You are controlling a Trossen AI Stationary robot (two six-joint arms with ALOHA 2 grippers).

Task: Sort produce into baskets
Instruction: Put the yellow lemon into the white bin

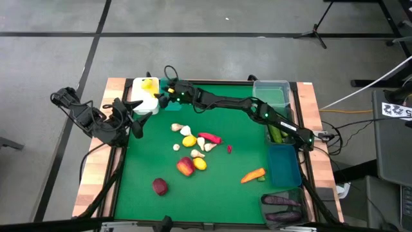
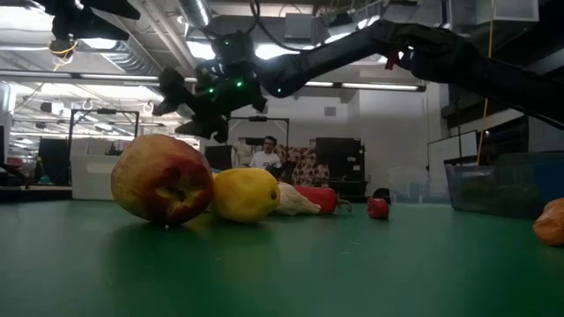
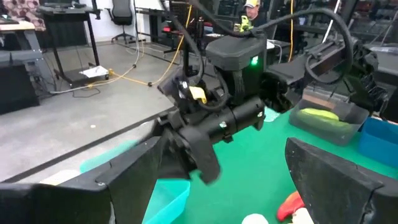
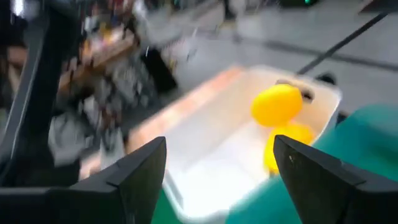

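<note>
Right claw (image 1: 166,92): reached across to the upper left of the high view, beside the white basket (image 1: 143,104); in its wrist view the fingers (image 4: 142,168) stand wide apart with nothing between them.
White basket: at the upper-left table corner, already holding two yellow lemons (image 4: 277,104).
Left claw (image 1: 136,122): parked at the table's left edge just below the white basket, fingers spread wide, empty.
Remaining produce: clustered mid-table, below and right of the right claw in the high view: a loose lemon (image 1: 188,140), garlic (image 1: 185,129), a red chili (image 1: 211,137), an apple (image 1: 185,167); a carrot (image 1: 253,174) lies farther right.
Key relation: the loose lemon lies toward the frame centre from the right claw, so the likely next reach is back down-frame; being round, it needs no particular alignment. Both claws look about equally near.
</note>
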